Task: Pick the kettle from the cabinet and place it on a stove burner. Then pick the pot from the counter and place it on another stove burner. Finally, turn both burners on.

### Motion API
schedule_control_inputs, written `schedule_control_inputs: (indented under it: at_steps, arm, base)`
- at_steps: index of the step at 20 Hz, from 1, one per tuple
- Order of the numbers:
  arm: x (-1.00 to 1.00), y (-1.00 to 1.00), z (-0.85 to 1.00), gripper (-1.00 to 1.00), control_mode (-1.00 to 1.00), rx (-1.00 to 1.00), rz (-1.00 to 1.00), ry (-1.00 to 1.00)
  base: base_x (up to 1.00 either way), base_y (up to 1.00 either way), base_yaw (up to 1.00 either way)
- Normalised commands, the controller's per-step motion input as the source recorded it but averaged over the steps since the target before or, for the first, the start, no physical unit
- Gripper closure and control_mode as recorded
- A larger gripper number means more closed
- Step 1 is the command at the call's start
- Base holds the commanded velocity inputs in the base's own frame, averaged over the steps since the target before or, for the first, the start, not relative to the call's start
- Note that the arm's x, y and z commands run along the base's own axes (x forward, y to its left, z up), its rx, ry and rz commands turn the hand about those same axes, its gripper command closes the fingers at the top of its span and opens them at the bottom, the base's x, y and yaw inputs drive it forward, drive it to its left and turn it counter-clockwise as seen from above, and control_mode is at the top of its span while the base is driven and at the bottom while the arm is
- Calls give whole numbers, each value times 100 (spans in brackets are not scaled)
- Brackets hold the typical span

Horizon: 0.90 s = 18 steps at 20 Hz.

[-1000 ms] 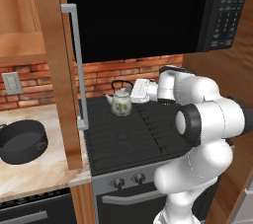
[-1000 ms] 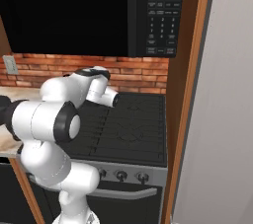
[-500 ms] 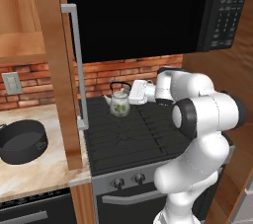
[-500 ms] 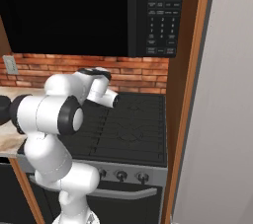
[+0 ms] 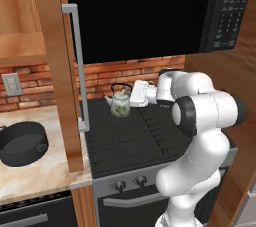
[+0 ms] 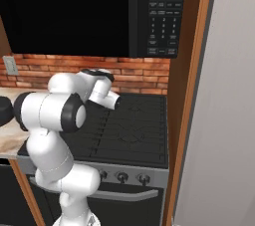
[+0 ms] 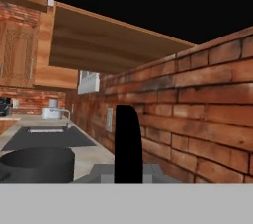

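kettle (image 5: 121, 103) on rear burner, closed hand (image 5: 134, 94) gripping its handle

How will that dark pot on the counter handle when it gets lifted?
The pot looks rigid and probably heavy for its size. It sits wide and low on the counter, so tipping seems unlikely. Its small side handles may give poor purchase, so it could slip.

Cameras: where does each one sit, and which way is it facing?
Left base view: behind the arm's left, facing the black cooktop and small leaf-patterned white kettle; arm at right.
Right base view: behind its right, same cooktop; arm at left.
Hand view: along the shut gripper beside the brick wall, toward the dark round pot, shared with left base view.
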Motion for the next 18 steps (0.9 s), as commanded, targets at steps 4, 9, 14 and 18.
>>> schedule_control_inputs:
  at_steps: [4,9,14,18]
  arm:
    - [13,0,0,100,-100,0,0,-3]
    - [14,0,-2,100,-100,0,0,-1]
    - [16,2,-5,100,-100,0,0,0]
    - [21,3,-11,100,-100,0,0,0]
  base:
    - [0,0,0]
    - [0,0,0]
    - [0,0,0]
    - [0,0,0]
